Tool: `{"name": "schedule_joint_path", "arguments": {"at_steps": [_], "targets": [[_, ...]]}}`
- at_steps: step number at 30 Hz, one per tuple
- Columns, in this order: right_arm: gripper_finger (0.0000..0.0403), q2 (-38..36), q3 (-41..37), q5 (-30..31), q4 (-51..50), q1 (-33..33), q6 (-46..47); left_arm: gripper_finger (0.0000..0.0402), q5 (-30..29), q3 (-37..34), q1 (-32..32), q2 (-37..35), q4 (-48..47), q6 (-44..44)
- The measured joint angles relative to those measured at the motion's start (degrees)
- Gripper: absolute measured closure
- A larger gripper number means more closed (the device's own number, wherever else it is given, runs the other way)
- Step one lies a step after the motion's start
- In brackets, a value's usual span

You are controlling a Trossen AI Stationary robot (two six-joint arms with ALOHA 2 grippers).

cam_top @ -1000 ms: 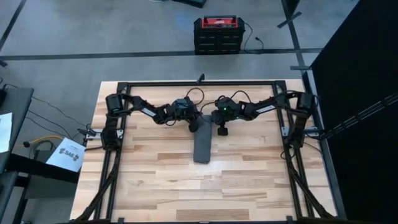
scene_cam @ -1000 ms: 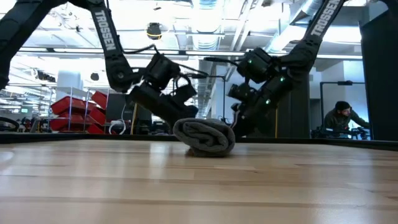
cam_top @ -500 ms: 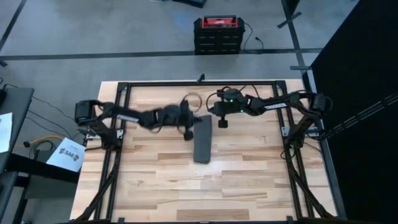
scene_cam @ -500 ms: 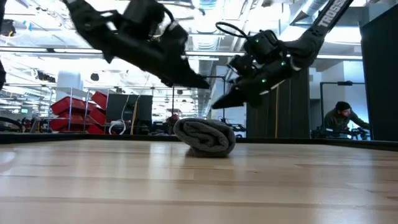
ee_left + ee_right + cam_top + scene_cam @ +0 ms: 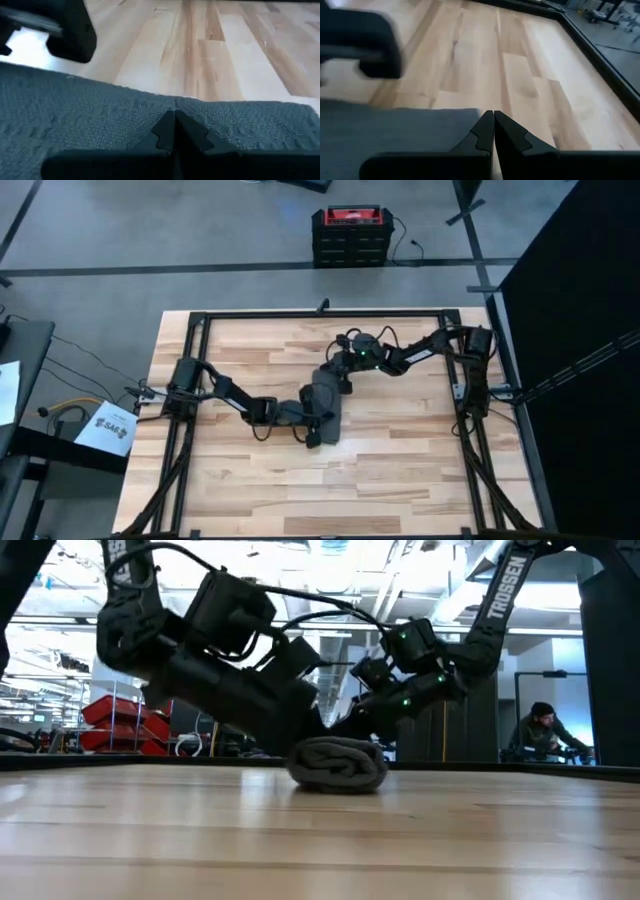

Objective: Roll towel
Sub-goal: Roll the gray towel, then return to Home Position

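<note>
The dark grey towel (image 5: 324,402) lies rolled up in the middle of the table, its long axis running from far to near; the low view shows its rolled end (image 5: 338,762). My left gripper (image 5: 316,423) reaches in from the table's left, shut, at the roll's left side near its near end (image 5: 174,124). Shut as well, my right gripper (image 5: 344,379) comes from the right, low at the roll's far end (image 5: 493,125). The towel (image 5: 395,131) fills that view's lower left. My left gripper lays its shut fingertips (image 5: 167,131) against the roll's upper left side (image 5: 150,112) near the near end, slanting down from the table's left, across the roll. The roll lies on the table. My right gripper's shut tips stand at the far end's edge (image 5: 470,112); whether they touch, I cannot tell.
Bare wooden tabletop (image 5: 400,460) lies all around the roll, bounded by the black frame rails (image 5: 320,313). A red-and-black case (image 5: 348,235) stands on the floor beyond the far edge. A person (image 5: 545,735) sits in the room behind.
My left gripper has risen from the roll's far end, swung toward the table's near edge and come down at the roll's left side near its near end. My right gripper has lifted briefly and then dropped to the roll's far end. The towel stays rolled where it was.
</note>
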Motion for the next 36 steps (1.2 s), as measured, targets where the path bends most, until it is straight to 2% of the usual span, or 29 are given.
{"name": "schedule_joint_path", "arguments": {"at_steps": [9,12,16,20,25,28,33,36], "targets": [[0.0403,1.7,-3.5,4.4,2.3,0.4,-0.3,0.0402,-0.9,0.0,-0.9,1.6,0.2,-1.5],[0.0403,-1.9,-5.5,8.8,4.3,1.7,-3.2,0.0402,-0.9,-0.1,-0.9,1.6,1.0,-1.1],[0.0403,-13.5,-9.6,11.8,3.8,3.9,-5.3,0.0402,-0.7,-0.4,-1.1,-1.8,-1.3,1.4],[0.0403,-28.9,-14.7,12.0,-2.6,6.8,-3.3,0.0402,-0.8,-0.5,-0.6,-9.7,-6.2,7.2],[0.0403,-46.2,-16.9,12.1,-21.5,9.7,3.8,0.0402,-1.1,-0.1,1.6,-22.5,-12.1,13.3],[0.0403,-54.9,-17.0,11.9,-31.4,11.7,5.8,0.0402,-1.3,-0.1,2.2,-31.4,-20.1,15.5],[0.0403,-68.8,-17.4,11.9,-41.9,13.8,8.0,0.0402,-8.4,-2.0,0.9,-45.6,-35.3,15.8],[0.0403,-77.8,-20.4,11.9,-42.0,14.3,9.0,0.0402,-13.4,-6.6,-0.5,-53.5,-35.4,15.8]]}}
